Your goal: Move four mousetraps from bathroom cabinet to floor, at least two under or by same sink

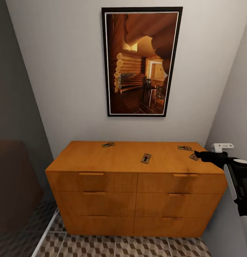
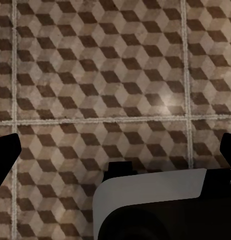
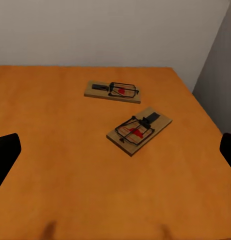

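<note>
Open black right gripper [image 3: 115,150] hovers near the orange-brown wooden cabinet's [image 1: 102,160] right edge, just short of a tan wooden mousetrap [image 3: 139,130].

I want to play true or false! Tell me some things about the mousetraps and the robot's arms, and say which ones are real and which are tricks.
1. Four mousetraps sit on top of the cabinet. True: one at the back left, one in the middle, two at the right end.
2. The right gripper is holding a mousetrap. False: its fingers are spread apart and empty, with the nearest trap lying ahead of them.
3. A drawer is pulled open. False: all drawers are closed.
4. The left gripper points at the bathroom floor. True.
5. One mousetrap lies on the floor. False: none is seen there.
</note>
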Motion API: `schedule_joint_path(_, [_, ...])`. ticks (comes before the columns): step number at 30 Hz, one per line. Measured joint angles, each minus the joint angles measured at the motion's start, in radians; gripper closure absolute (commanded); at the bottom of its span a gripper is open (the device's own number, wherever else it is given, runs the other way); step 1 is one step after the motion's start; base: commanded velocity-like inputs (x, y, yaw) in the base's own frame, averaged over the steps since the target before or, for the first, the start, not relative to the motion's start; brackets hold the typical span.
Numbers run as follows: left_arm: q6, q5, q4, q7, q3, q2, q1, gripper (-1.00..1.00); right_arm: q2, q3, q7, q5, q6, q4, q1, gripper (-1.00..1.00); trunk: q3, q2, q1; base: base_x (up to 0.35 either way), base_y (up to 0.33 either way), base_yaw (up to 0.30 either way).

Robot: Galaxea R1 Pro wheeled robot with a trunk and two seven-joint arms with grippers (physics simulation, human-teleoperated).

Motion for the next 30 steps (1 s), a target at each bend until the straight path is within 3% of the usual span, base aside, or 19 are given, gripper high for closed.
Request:
schedule_joint_path(17, [0.000, 0.000, 0.000, 0.000, 0.000, 0.000, 0.000, -1.00, -0.001, 0.000, -0.001, 0.002, -0.018, -0.001, 0.000, -1.00, -0.001, 0.000, 0.000, 0.000, 0.000, 0.000])
schedule_joint_path(30, [0.000, 0.000, 0.000, 0.000, 0.000, 0.000, 0.000, -1.00, -0.001, 0.000, -0.001, 0.002, -0.019, -0.001, 0.000, -1.00, -0.018, 0.000, 0.000, 0.000, 0.000, 0.000])
